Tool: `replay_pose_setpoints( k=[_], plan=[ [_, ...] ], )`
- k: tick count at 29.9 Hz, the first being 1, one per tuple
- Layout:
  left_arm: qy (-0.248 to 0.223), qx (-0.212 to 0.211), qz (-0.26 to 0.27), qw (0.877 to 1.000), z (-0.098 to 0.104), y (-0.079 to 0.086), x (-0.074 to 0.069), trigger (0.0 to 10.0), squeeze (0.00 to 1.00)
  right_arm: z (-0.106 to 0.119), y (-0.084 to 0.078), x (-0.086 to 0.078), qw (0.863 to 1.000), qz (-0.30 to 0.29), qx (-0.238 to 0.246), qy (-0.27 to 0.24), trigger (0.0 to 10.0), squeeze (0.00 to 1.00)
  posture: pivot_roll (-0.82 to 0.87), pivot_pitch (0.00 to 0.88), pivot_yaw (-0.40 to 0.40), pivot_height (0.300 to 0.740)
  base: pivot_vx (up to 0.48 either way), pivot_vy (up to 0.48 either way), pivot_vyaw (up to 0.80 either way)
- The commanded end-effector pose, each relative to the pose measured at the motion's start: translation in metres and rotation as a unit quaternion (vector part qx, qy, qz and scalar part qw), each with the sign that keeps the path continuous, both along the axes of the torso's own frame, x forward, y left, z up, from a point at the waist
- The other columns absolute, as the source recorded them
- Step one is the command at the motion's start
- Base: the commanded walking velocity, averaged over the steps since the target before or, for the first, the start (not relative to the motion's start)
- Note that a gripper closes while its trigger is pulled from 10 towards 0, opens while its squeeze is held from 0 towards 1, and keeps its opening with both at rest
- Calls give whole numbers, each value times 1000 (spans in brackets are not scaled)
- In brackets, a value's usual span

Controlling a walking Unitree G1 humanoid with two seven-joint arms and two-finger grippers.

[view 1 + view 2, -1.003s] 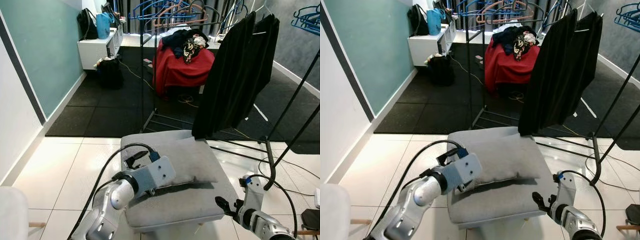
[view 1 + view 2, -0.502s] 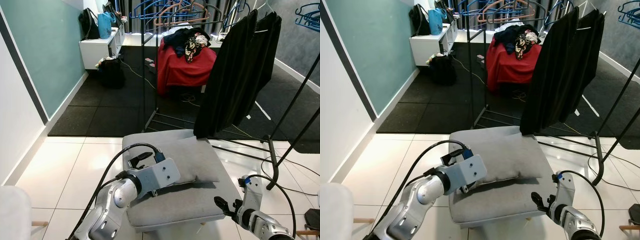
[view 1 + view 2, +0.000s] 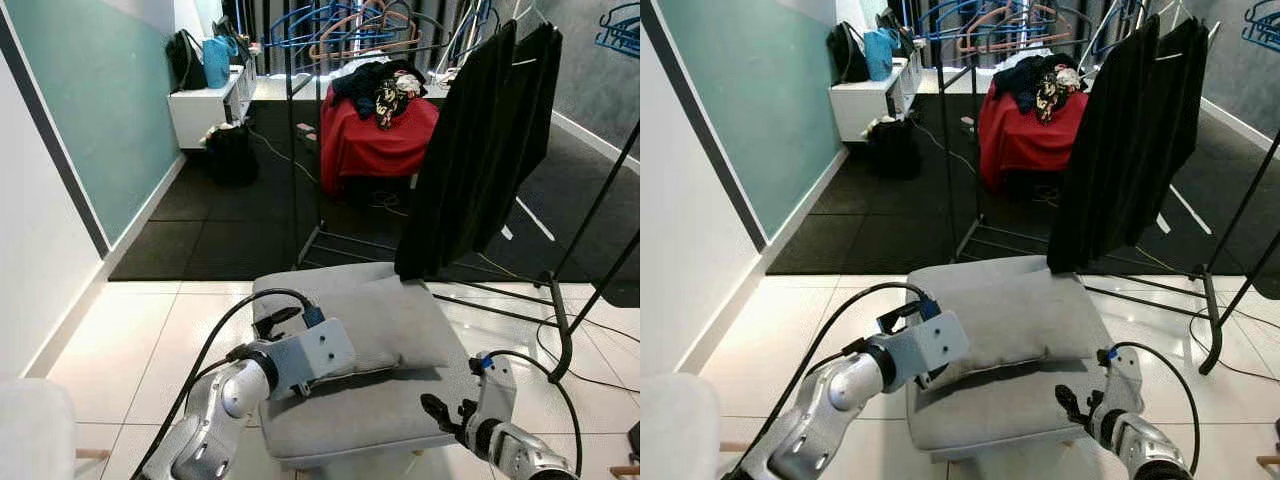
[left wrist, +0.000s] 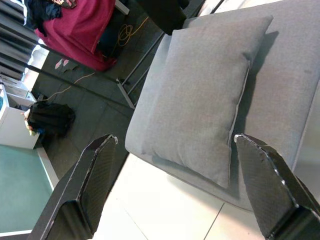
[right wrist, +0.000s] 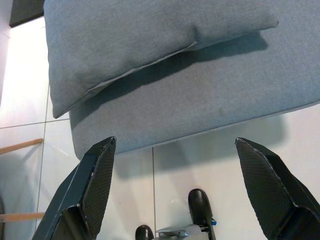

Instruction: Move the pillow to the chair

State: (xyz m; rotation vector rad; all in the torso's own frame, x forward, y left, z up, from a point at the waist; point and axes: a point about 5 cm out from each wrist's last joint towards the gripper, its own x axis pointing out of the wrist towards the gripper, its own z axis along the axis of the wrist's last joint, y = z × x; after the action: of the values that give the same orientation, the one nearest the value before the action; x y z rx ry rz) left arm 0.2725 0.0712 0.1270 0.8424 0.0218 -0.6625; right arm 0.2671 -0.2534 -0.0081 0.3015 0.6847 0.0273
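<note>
The grey pillow (image 3: 385, 325) is lying flat on the grey cushioned seat of the chair (image 3: 395, 410), set toward the seat's back and left, with bare seat showing in front of it and to its right. By the look of things, the task's placing is being finished rather than begun; what remains is judged to be a clean withdrawal of the arms.

The left hand (image 4: 175, 195) is being held at the pillow's front-left corner, its fingers spread wide with nothing between them; in its wrist view the pillow lies ahead of the hand, inside the span of the fingers. The right hand (image 5: 175, 195) is being held off the seat's front-right corner, also spread wide and empty, with the seat edge and the white floor tiles (image 5: 210, 150) seen between its fingers.

The pillow's long axis is running across the seat from left to right. The left hand is being kept the nearer of the two, just beside the pillow, while the right hand is being kept well apart from it. A black garment (image 3: 480, 150) is hanging on a rack just behind the chair.
</note>
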Motion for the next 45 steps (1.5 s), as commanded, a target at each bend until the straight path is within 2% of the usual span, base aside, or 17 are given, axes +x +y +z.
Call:
replay_pose_setpoints(
  k=[1, 45],
  plan=[
    [10, 12, 5, 1000, -7, 9, 1, 10000, 0, -1, 2, 0, 1000, -1, -2, -4, 10000, 0, -122, 0, 19, 725, 0, 0, 0],
    [8, 11, 3, 1000, -6, 10, 3, 10000, 0, 1, 3, 2, 1000, -7, 1, -7, 10000, 0, -111, 0, 20, 725, 0, 0, 0]
  ],
)
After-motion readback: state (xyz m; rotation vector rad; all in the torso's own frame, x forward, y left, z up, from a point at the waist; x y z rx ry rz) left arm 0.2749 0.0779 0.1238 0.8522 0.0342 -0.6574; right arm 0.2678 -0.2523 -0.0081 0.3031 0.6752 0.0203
